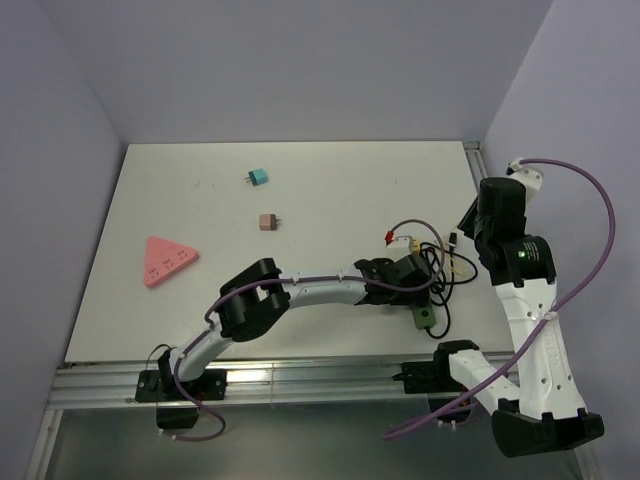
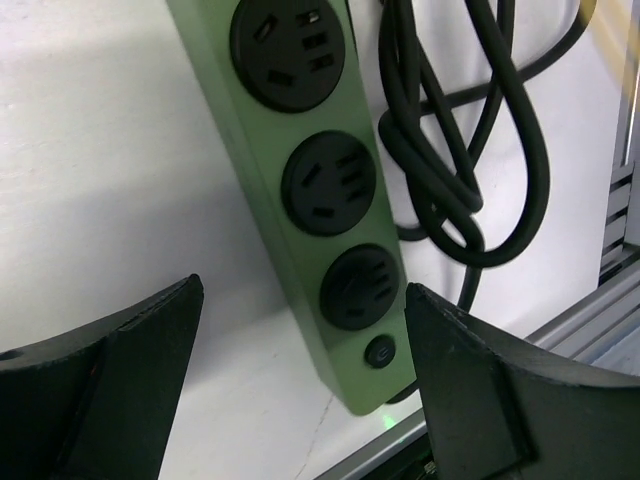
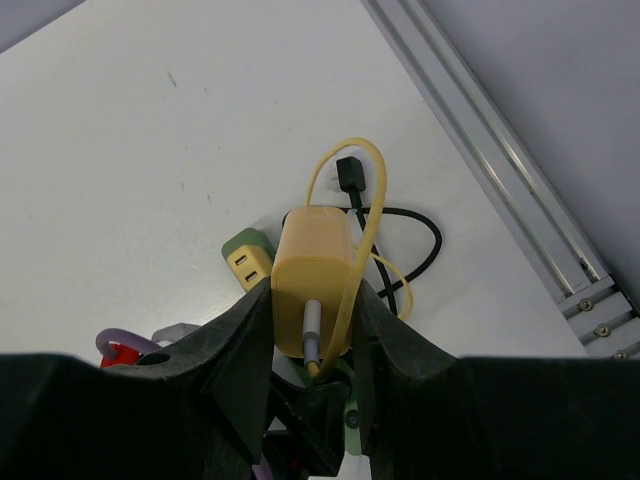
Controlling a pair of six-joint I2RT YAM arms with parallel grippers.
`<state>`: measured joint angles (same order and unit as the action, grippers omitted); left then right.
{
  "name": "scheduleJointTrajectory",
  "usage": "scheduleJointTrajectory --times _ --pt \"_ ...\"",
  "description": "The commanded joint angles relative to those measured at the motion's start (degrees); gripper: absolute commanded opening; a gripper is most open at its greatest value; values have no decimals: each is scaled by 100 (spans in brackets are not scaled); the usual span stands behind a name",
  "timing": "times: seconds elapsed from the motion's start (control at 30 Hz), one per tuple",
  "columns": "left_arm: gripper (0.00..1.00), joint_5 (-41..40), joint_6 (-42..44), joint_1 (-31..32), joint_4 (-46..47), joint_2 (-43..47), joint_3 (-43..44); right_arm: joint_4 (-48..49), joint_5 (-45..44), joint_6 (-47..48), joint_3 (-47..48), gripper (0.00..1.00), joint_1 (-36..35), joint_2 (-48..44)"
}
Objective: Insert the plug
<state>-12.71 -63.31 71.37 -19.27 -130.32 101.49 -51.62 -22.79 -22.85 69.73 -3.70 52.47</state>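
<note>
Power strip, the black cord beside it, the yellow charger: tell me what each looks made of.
Power strip: likely moulded plastic, matte green with satin black sockets; even colour, soft sheen. Black cord: rubbery or vinyl sheath, judging by its limp loops and dull gloss. Yellow charger: apparently smooth hard plastic; rounded edges, uniform colour.

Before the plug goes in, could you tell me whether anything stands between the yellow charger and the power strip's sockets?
Possibly the left hand: it hangs open over the power strip at its switch end, a finger either side. The three sockets seen there are bare; the black cord lies beside them, not across.
</note>
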Motion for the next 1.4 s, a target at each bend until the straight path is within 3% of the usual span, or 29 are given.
scheduleJointTrajectory --times 0.0,0.2,0.4,0.67,0.87,0.97,1.0,1.13,1.37 --pt "88 -153 -155 61 -174 -230 484 284 20 62 -48 0 45 -132" --pt "89 -442 -243 114 -787 -713 1187 275 -6 62 -48 0 45 -193" --pt "88 -1242 -358 184 -1448 -1083 1689 319 20 79 -118 0 45 -263" --pt "75 -1533 -234 193 -1414 -1232 1418 354 29 105 -136 0 45 -360" --pt "53 -1542 134 166 -1036 -1224 1259 406 73 97 -206 0 54 -369" --pt "32 -1419 450 53 -667 -1119 953 477 99 114 -276 0 45 -430" --pt "21 -1358 529 17 -440 -1083 873 494 116 132 -294 0 45 -456" --pt "0 -1111 1048 -132 -87 -1021 679 547 178 149 -311 0 45 -492" --pt "0 -1084 1487 -448 37 -1101 635 600 310 132 -373 0 54 -465"
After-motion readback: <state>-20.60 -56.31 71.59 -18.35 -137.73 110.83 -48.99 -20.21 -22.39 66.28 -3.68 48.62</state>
